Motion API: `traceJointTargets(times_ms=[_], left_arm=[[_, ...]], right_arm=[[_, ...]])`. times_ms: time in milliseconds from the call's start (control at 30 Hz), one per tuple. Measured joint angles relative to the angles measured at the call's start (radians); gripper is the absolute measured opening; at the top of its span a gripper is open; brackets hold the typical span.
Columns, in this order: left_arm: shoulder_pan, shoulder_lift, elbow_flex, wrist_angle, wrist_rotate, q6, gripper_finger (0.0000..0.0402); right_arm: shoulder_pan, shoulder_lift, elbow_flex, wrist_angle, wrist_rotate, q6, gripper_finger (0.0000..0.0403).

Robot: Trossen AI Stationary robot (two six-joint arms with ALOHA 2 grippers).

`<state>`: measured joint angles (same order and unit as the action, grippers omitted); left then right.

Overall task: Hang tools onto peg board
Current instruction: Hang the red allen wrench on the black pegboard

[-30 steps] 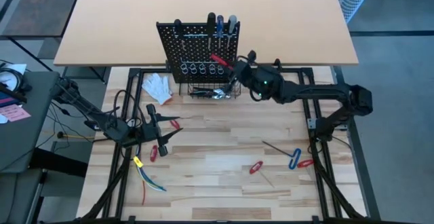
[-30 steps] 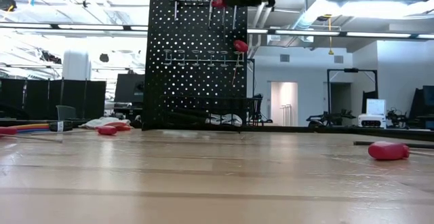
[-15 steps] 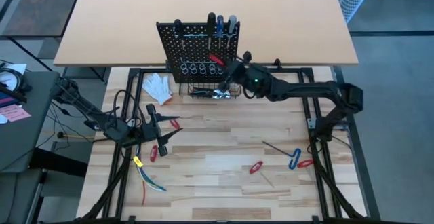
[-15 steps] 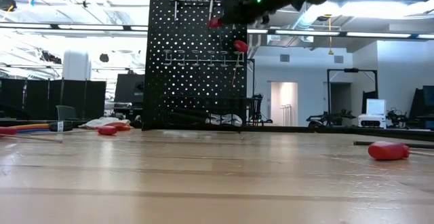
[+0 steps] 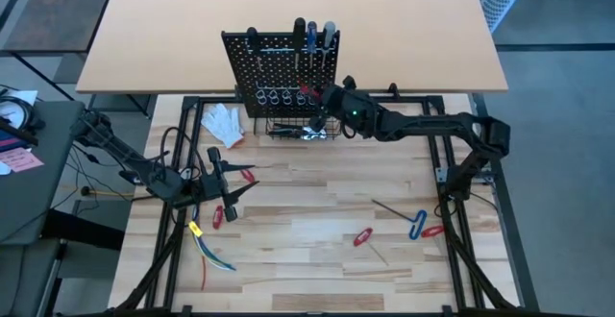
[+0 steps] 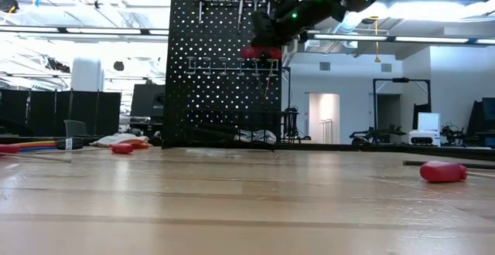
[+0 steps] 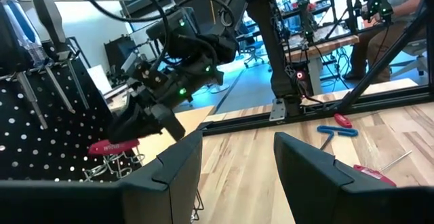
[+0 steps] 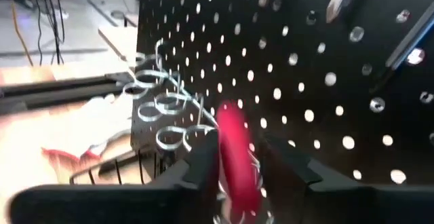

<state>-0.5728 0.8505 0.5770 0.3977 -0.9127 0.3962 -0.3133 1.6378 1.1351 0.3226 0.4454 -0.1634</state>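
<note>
Screwdrivers (image 5: 312, 35), seemingly three, hang atop one peg board (image 5: 279, 67).

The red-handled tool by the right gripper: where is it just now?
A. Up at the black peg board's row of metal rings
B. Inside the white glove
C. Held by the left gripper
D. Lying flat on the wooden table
A: the red-handled tool sits between the right gripper's fingers at the row of metal rings on the peg board.
</note>
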Motion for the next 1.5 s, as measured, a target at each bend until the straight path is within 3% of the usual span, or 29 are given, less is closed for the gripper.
traceJointTargets(times_ms=[200,400,700,867,1033,1133,1267,1400,1500], left_arm=[[0.000,0.000,0.000,-0.004,0.000,0.000,0.0180],[0.000,0.000,0.000,-0.005,0.000,0.000,0.0180],[0.000,0.000,0.000,-0.004,0.000,0.002,0.0180],[0.000,0.000,0.000,-0.005,0.000,0.003,0.0180],[-0.029,0.000,0.000,-0.005,-0.073,0.009,0.0180],[-0.048,-0.001,0.000,-0.006,-0.151,0.027,0.0180],[-0.060,-0.001,0.000,-0.006,-0.174,0.029,0.0180],[-0.060,-0.001,0.000,-0.006,-0.176,0.027,0.0180],[-0.060,-0.001,0.000,-0.005,-0.177,0.026,0.0180]], right_arm=[[0.054,-0.088,0.000,-0.103,0.001,-0.052,0.0177],[0.109,-0.170,0.001,-0.269,0.000,-0.017,0.0185],[0.070,-0.105,0.001,-0.322,-0.117,0.027,0.0136],[0.073,-0.076,0.000,-0.206,0.055,0.066,0.0100],[0.177,-0.106,0.002,-0.172,0.036,0.006,0.0079],[0.275,-0.124,0.002,-0.292,0.005,-0.009,0.0077],[0.411,-0.122,0.001,-0.642,-0.073,0.044,0.0077],[0.538,-0.094,0.001,-0.945,-0.270,0.230,0.0089],[0.647,-0.045,0.000,-1.040,-0.352,0.320,0.0123]])
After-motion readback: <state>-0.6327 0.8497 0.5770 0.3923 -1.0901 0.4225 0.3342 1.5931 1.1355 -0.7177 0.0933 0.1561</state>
